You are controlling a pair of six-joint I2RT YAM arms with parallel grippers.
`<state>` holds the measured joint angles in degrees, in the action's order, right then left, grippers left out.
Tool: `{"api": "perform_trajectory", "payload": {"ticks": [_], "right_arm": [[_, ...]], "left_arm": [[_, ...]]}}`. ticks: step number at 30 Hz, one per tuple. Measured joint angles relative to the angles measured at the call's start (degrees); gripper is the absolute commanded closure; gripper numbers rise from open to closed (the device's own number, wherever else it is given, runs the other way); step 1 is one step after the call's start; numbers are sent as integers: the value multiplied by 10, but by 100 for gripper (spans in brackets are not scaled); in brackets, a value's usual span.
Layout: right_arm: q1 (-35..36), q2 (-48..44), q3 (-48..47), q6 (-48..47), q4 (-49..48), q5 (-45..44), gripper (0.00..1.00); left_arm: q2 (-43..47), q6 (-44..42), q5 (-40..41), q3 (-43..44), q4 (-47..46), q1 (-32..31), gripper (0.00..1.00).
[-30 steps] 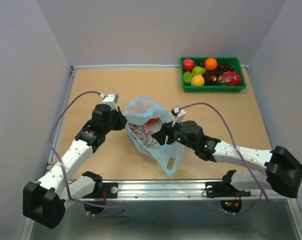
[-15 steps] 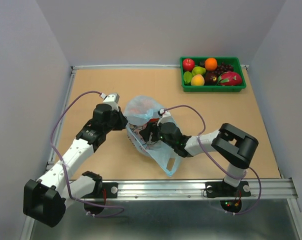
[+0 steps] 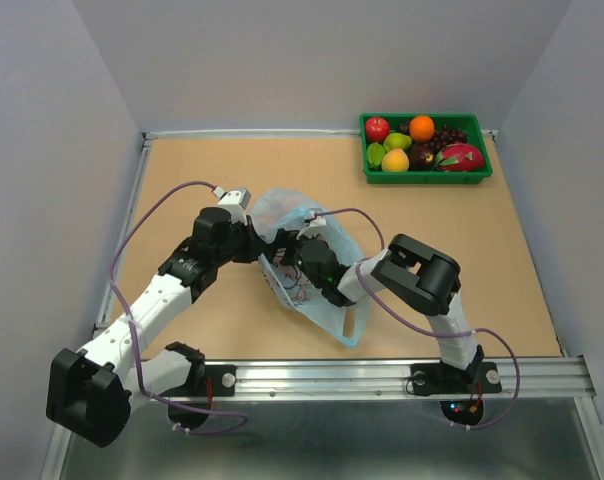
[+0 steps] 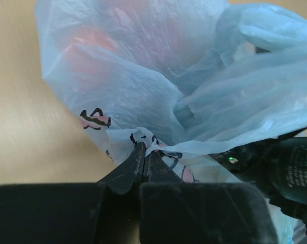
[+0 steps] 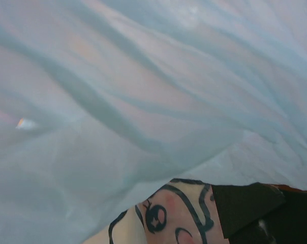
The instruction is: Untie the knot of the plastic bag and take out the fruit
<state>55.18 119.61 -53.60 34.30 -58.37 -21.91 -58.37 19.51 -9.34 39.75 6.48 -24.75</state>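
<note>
Tan, matte tabletop [image 3: 182, 180] with pale walls all round, and a green tray [image 3: 427, 176] of bright fruit way off in the far right corner. Middle of the board is the plastic bag [image 3: 282, 210]: thin, crinkly, see-through light blue film, all soft folds and creases, with a pink cartoon print outlined in black. It lies slumped between the two arms, puffed up at the far end and tapering toward the near edge. Left gripper [image 4: 143, 151] has its black fingers squeezed right together on a little fold of the printed film, on the bag's left side. Right gripper [image 3: 300, 254] is buried in the bag. Its wrist camera gets nothing but blue plastic and a corner of one dark finger [image 5: 242, 203], though its fingers are wide apart. Something reddish [image 4: 87, 43] shows blurry through the film at the far end.
</note>
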Motion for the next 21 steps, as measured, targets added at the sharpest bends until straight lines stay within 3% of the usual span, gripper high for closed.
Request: {"api": "perform_trajectory", "payload": {"ticks": [15, 19, 20, 21], "right_arm": [[-23, 89, -98, -4, -27, 24, 0], [-28, 107, -125, -3, -28, 31, 16], [-28, 110, -129, -1, -29, 32, 23], [-30, 113, -133, -1, -30, 35, 40]], "left_arm": [[9, -11, -33, 0, -16, -40, 99], [9, -15, -36, 0, -16, -53, 99], [9, -15, -37, 0, -16, -54, 99], [9, -15, -36, 0, -16, -55, 99]]}}
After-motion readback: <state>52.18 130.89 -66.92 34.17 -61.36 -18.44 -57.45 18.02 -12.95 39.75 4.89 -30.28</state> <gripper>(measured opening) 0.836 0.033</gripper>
